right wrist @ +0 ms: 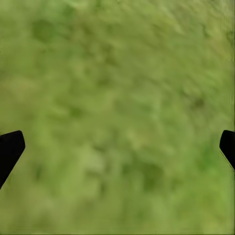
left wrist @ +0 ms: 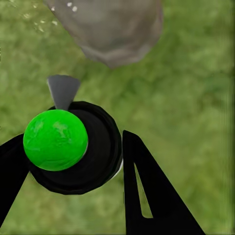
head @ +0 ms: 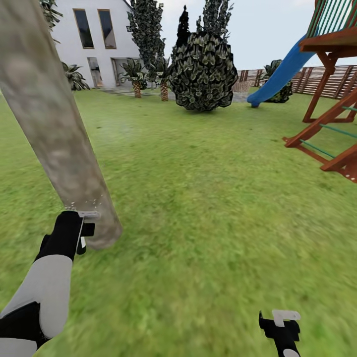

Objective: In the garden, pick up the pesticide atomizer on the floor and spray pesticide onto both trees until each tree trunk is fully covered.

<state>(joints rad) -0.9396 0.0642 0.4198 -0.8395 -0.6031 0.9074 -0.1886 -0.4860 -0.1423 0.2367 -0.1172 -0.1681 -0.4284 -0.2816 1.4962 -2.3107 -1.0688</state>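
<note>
Home garden; lawn (head: 208, 208), slide (head: 277, 74), fence (head: 317, 79)

Floor (head: 208, 208) is blurry green grass all over. Tree trunk (head: 54, 129) stands on it just ahead of the left gripper (head: 85, 229). Round bush (head: 202, 72), blue slide (head: 280, 74) and wooden play frame (head: 332, 124) sit far beyond the hand.

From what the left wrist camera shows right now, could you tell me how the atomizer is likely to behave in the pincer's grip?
The atomizer looks rigid: a black round body with a glossy green ball on top. Its curved sides meet the left pincer at narrow contact, so it may twist or slip. It is probably light, since the fingers hold it level beside the tree trunk.
</note>
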